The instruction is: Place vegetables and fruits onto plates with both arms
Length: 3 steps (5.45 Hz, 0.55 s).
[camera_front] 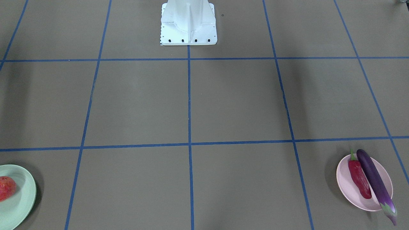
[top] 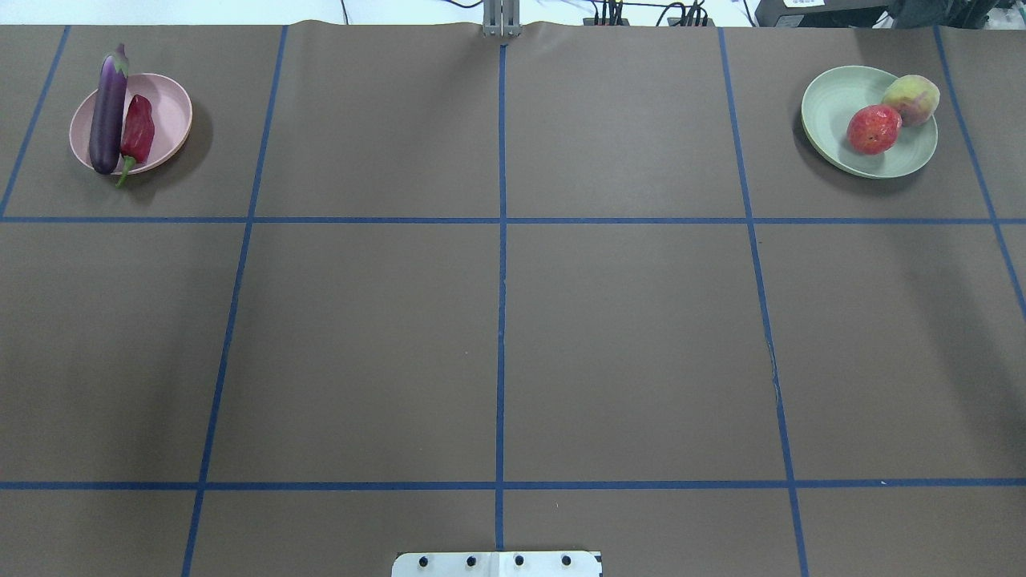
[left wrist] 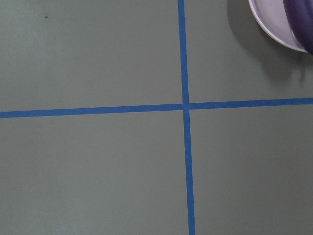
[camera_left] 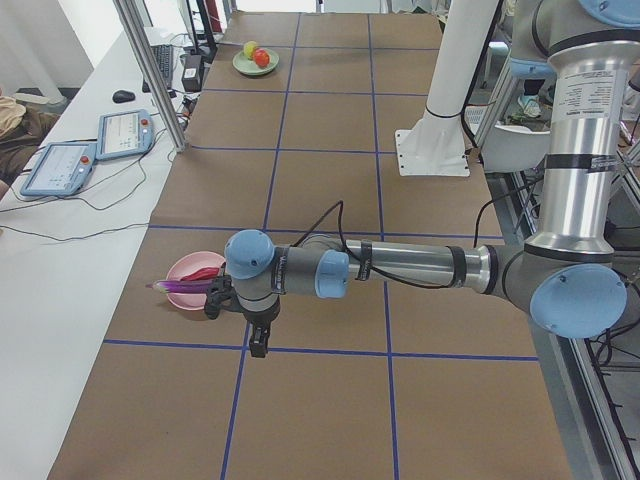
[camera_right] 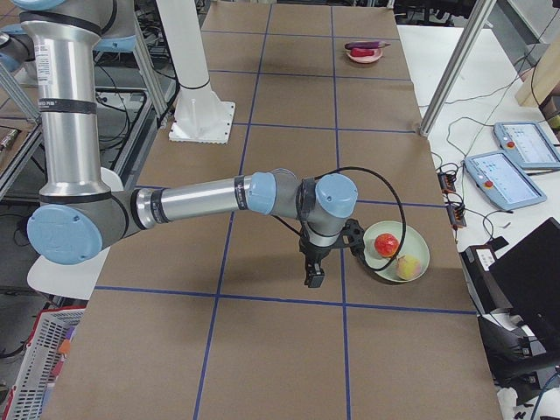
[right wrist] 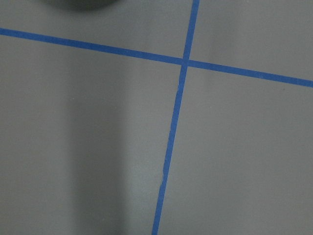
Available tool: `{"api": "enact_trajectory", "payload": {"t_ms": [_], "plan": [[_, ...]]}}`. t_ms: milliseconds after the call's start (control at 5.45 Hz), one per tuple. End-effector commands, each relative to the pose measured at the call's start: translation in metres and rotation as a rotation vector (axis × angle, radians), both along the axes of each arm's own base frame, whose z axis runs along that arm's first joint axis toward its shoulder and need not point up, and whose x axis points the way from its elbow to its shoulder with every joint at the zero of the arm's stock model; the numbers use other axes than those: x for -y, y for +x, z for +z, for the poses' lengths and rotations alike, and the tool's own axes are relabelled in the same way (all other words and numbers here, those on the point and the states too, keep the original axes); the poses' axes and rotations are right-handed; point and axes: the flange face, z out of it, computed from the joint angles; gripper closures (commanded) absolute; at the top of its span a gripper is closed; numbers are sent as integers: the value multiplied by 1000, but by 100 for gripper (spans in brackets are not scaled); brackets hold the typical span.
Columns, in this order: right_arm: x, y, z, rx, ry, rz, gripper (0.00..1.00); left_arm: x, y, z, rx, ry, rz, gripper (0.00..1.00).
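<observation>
Pink plate [top: 172, 100] at far left of table [top: 513, 336]. On it:
- long glossy purple eggplant [top: 108, 112], pale green cap overhanging far rim
- shorter red chili [top: 138, 130] just beside it, green stem poking over near rim

Mint green plate [top: 830, 104] at far right. On it:
- round red-orange pomegranate [top: 874, 128]
- pale pink-yellow peach [top: 911, 98] at rim, touching pomegranate

Left gripper [camera_left: 258, 345] points down over bare table near pink plate. Right gripper [camera_right: 313, 278] likewise near green plate. Finger state of both: cannot tell.
</observation>
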Motion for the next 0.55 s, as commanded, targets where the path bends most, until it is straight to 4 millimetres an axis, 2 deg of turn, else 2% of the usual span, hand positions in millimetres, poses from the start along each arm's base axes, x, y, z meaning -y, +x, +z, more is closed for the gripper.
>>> {"api": "enact_trajectory", "payload": {"t_ms": [0, 367], "plan": [[-2, -2, 17, 4, -17, -3, 0, 11, 0, -13, 15, -23, 0, 0], [12, -11, 66, 0, 58, -15, 0, 14, 3, -14, 15, -21, 6, 0]]}}
